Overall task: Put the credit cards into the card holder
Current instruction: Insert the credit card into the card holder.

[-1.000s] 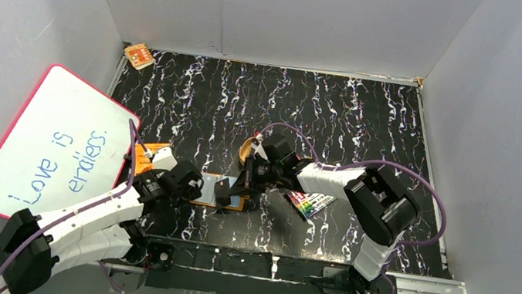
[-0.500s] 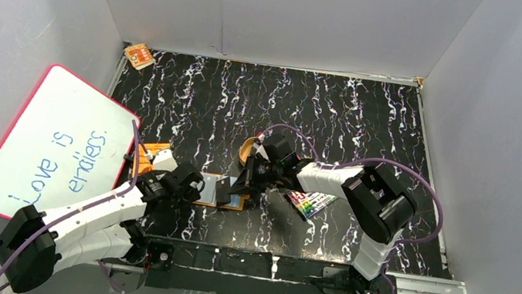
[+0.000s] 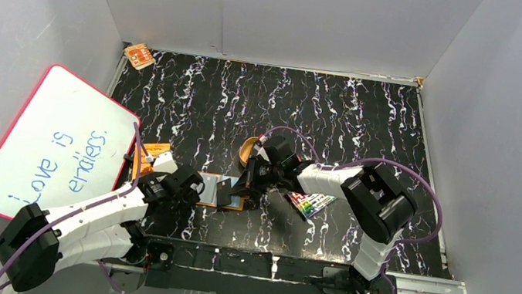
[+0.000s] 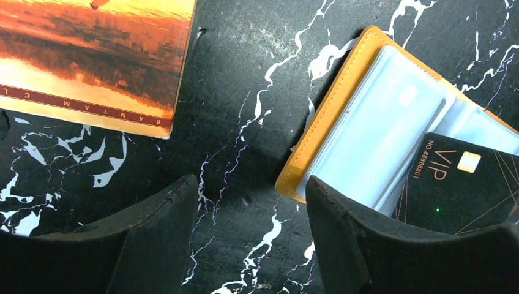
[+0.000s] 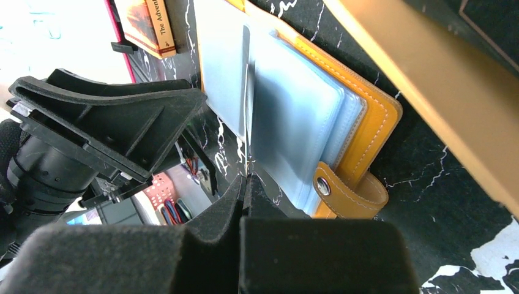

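Across the black marbled tabletop (image 3: 370, 124) you will find almost nothing changed from a second ago. The whiteboard (image 3: 56, 140) leans at the left edge as before. Your left arm has drawn its wrist a little toward the near edge, and your right arm sits where it was.

The orange booklet (image 3: 151, 152) lies just left of your left pincer (image 3: 193, 188), and the marker pack (image 3: 312, 201) lies under your right forearm. The tan tray (image 3: 246, 149) is just beyond your right pincer (image 3: 242, 189); the arm hides what is inside it.

The card holder (image 3: 224, 191) has not moved. It lies open and flat near the front edge, between the two pincers. It is orange leather with light stitching, a fan of light-blue clear sleeves (image 5: 306, 116) inside, and a snap tab (image 5: 343, 190) at one end.

Your left pincer stands wide with nothing between its fingers, hanging over the holder's left border. Your right pincer is closed tight on a black credit card (image 4: 471, 184) printed "VIP" with a gold chip. The card overlaps the sleeves; you cannot tell whether it has entered one.
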Controlling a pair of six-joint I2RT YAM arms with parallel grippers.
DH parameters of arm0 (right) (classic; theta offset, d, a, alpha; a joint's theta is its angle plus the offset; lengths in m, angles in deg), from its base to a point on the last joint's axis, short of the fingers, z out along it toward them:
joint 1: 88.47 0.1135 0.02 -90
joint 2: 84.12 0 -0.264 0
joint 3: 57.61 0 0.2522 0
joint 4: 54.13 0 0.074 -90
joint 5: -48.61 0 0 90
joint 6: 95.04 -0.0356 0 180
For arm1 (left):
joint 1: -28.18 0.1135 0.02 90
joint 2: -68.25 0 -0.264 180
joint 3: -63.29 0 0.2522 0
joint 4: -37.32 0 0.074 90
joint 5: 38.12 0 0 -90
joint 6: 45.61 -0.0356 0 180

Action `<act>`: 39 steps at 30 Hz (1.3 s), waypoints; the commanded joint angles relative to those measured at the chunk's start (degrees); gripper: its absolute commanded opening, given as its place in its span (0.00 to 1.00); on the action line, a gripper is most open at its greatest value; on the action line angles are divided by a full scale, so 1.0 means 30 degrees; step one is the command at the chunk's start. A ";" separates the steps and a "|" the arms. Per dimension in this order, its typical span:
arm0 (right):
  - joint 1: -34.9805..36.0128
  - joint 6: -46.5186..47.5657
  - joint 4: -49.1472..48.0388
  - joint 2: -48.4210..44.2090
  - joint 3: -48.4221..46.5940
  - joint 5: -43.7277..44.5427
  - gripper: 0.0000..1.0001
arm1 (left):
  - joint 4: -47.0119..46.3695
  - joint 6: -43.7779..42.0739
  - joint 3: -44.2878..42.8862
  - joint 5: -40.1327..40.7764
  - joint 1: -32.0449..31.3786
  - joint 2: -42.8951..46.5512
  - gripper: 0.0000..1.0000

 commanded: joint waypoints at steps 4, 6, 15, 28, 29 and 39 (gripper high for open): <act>-0.0038 -0.0258 -0.1050 0.0530 -0.0546 -0.0447 0.00 | -0.0122 0.0235 0.0260 -0.0212 -0.0004 -0.0106 0.62; -0.0035 -0.0295 -0.1087 0.0627 -0.0639 -0.0478 0.00 | -0.0176 0.0217 0.0289 -0.0270 -0.0004 -0.0148 0.62; -0.0059 -0.0866 -0.1458 0.1214 -0.0935 -0.0354 0.00 | -0.0224 0.0173 0.0333 -0.0397 -0.0015 -0.0111 0.61; -0.0025 -0.1342 -0.1339 0.1756 -0.1688 0.0012 0.00 | 0.0099 0.0093 0.0115 -0.0235 -0.0007 0.0188 0.61; -0.0001 -0.1315 -0.1259 0.1761 -0.1710 0.0025 0.00 | 0.0293 0.0112 -0.0047 -0.0094 -0.0021 0.0275 0.61; -0.0015 -0.0978 -0.0744 0.1628 -0.1183 0.0311 0.00 | 0.1815 -0.0173 -0.2088 0.1921 0.0282 -0.0295 0.62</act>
